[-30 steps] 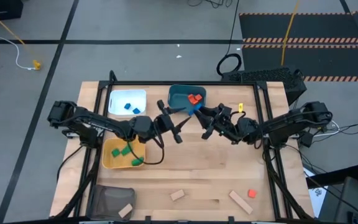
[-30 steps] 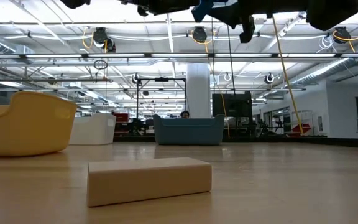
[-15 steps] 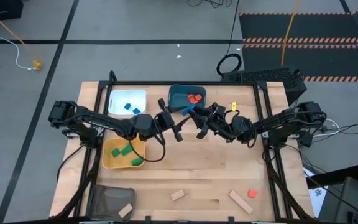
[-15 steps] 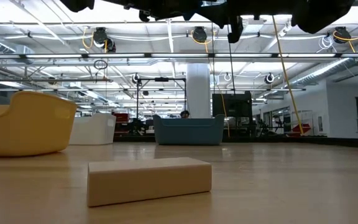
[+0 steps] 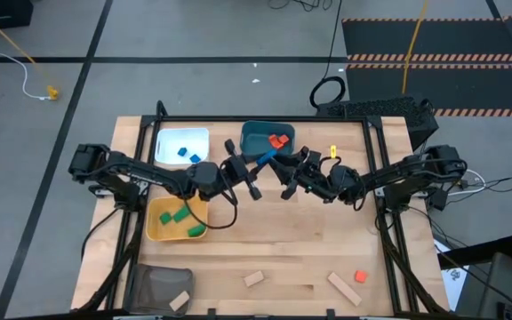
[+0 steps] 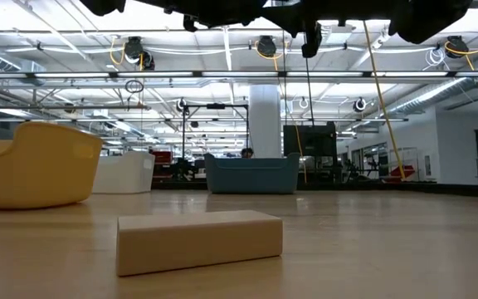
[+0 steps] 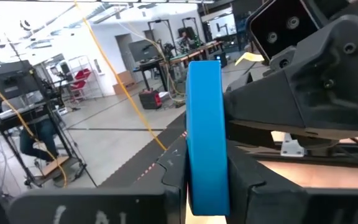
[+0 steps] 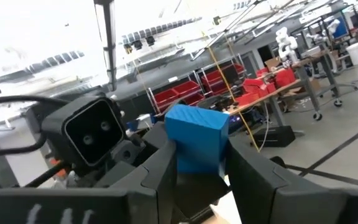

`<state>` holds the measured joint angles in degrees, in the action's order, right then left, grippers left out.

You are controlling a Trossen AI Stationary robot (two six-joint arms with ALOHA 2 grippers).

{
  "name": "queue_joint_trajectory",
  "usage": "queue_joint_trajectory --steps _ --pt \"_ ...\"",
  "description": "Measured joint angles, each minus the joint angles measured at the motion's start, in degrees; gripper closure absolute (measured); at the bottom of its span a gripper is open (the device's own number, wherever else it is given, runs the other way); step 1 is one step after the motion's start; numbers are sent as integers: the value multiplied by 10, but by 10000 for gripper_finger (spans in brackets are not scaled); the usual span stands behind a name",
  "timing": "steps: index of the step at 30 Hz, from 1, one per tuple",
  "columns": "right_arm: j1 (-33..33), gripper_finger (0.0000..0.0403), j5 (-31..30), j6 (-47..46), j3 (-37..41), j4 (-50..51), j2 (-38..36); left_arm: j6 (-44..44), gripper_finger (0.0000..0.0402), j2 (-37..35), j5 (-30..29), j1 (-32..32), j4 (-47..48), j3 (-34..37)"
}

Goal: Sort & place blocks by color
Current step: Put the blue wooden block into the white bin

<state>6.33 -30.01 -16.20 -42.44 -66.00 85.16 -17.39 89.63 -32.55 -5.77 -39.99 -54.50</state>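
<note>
Blue block (image 5: 266, 158) | rigid painted wood, probably light, slick faces | left pincer (image 5: 254, 180) and right pincer (image 5: 284, 171) both clamped on it mid-air | grip flat sides, opposite ends

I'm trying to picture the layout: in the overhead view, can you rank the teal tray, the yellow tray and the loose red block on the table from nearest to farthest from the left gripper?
Measured from the left gripper at mid-table:
1. Teal tray, just behind it, at the far edge.
2. Yellow tray, on the left side.
3. Red block, near the front right corner, clearly farthest.
</note>
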Motion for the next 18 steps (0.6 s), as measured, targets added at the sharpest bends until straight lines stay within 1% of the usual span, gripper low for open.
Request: queue_joint_trajectory --steps 4,7,10,12,13,16,18 --pt "0 278 0 23 0 24 -1 0 346 0 4 -3 9 0" --pt "1 266 2 50 0 39 -1 4 346 0 6 -5 21 0" --pt "1 246 33 59 4 77 -18 7 346 0 0 -7 34 0" --pt "1 231 57 57 8 131 -42 6 346 -1 -16 -11 47 0" --pt "1 224 59 53 10 170 -56 4 345 -2 -21 -14 54 0" --pt "2 207 94 26 12 318 -111 -3 341 -5 -33 -19 62 0" --pt "2 202 113 -1 12 400 -147 -6 341 -5 -43 -21 70 0"
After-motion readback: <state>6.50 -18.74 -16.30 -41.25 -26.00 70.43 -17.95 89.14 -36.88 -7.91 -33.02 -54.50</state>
